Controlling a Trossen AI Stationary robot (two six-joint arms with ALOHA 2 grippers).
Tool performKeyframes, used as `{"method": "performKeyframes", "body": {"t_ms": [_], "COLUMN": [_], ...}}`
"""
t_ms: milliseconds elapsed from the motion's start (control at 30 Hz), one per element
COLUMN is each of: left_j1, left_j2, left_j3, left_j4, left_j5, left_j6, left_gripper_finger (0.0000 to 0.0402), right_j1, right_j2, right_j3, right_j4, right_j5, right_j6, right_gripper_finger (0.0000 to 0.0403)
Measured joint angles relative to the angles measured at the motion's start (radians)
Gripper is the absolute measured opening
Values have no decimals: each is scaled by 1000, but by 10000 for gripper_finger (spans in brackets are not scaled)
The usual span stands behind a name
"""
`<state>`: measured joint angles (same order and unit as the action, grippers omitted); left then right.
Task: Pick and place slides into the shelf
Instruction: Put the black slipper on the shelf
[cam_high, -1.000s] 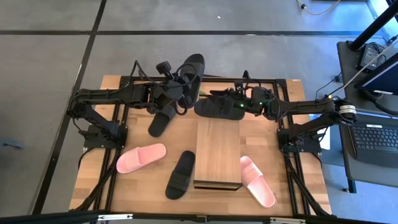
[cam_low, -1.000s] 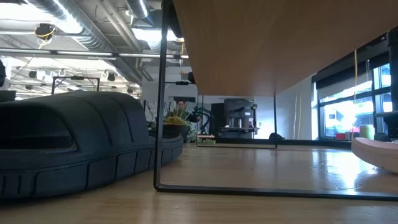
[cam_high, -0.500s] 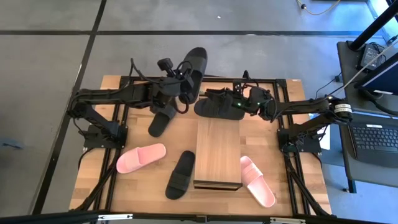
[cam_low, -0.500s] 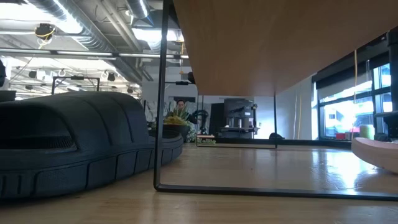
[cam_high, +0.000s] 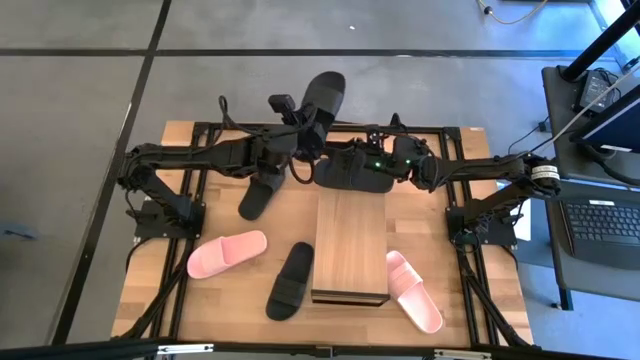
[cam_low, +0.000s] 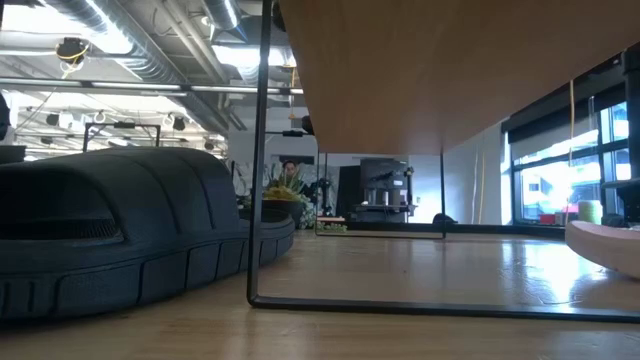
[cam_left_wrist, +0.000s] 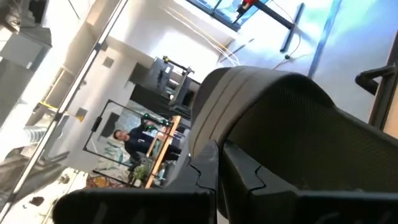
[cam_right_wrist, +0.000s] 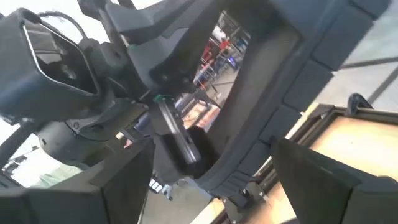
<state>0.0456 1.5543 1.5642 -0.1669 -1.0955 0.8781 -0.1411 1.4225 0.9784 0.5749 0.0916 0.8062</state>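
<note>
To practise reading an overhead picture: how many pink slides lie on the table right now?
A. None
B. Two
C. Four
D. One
B: the overhead view shows one pink slide left of the shelf and a second pink slide beside the shelf's right edge; all the other slides in view are black.
</note>
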Motion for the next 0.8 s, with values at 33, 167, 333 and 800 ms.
{"method": "performKeyframes", "body": {"t_ms": [33, 167, 333, 800], "left_j1": [0, 0, -4, -14], "left_j2": [0, -3, -13, -14], "left_j3": [0, 0, -1, -1], "left_j4": [7, 18, 33, 44], "left_j5": [7, 14, 39, 2], "left_j6": [0, 1, 4, 53], "left_gripper_finger": [0, 0, 0, 0], "right_j1": [0, 0, 0, -16], "right_j2": [3, 2, 1, 1], "right_j3": [3, 6, 8, 8], "right_j4": [-11, -18, -23, -57], "right_j5": [-2, -6, 6, 12], "right_j6": [0, 0, -1, -4], "right_gripper_finger": [318, 318, 318, 318]}}
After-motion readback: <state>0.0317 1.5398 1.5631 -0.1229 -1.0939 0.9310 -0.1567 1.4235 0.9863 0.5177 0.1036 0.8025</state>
